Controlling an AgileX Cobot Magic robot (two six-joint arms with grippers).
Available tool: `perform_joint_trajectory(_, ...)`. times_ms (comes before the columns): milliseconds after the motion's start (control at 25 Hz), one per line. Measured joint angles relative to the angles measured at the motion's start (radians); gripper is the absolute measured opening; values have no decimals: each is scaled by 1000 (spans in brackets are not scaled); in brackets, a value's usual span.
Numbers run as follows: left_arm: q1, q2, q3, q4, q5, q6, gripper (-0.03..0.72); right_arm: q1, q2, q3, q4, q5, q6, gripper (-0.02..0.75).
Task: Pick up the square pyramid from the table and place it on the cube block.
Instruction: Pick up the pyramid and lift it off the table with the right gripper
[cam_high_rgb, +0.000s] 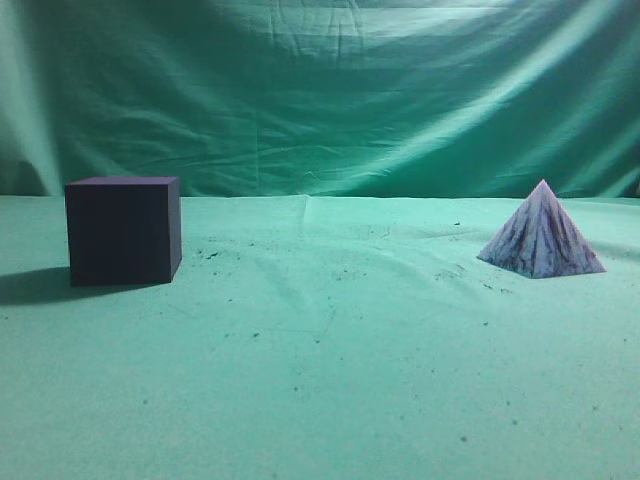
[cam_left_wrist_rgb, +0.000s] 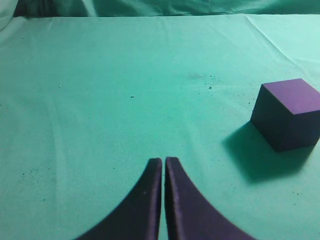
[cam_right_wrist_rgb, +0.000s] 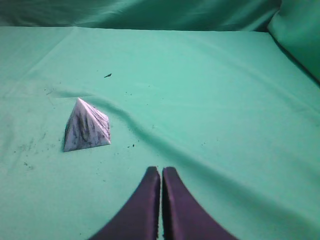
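- Square pyramid (cam_high_rgb: 541, 234) sits upright on its base at the right of the counter (cam_high_rgb: 320, 380), apex up, pale faces streaked with dark veining. Nothing touches it.
- Cube block (cam_high_rgb: 122, 230), dark purple, stands well apart at the left of the counter, flat top face level and bare.
- Right pincer (cam_right_wrist_rgb: 161, 172): tips pressed together, holding nothing, above the cloth; in the right wrist view the pyramid lies ahead and to the left of the tips, clearly apart from them.
- Left pincer (cam_left_wrist_rgb: 163, 162): tips likewise together, empty; in the left wrist view the cube lies off to its right, not touched.
- Neither arm shows in the exterior view.
- Judgement: task not begun; step in hand is the right arm's approach to the pyramid.
- To do it well: spread the tips before descending, swing left until centred over the apex, square the tips to two opposite sloped faces.
- Grip low near the base, as the slanted faces may squeeze the piece out upward.
- Cloth is wrinkled near the pyramid; keep the tips from snagging a fold.
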Motion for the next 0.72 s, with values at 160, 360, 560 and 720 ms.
perform_joint_trajectory(160, 0, 0, 0, 0, 0, 0, 0, 0, 0, 0, 0, 0, 0, 0)
perform_joint_trajectory(360, 0, 0, 0, 0, 0, 0, 0, 0, 0, 0, 0, 0, 0, 0)
perform_joint_trajectory(560, 0, 0, 0, 0, 0, 0, 0, 0, 0, 0, 0, 0, 0, 0)
perform_joint_trajectory(720, 0, 0, 0, 0, 0, 0, 0, 0, 0, 0, 0, 0, 0, 0)
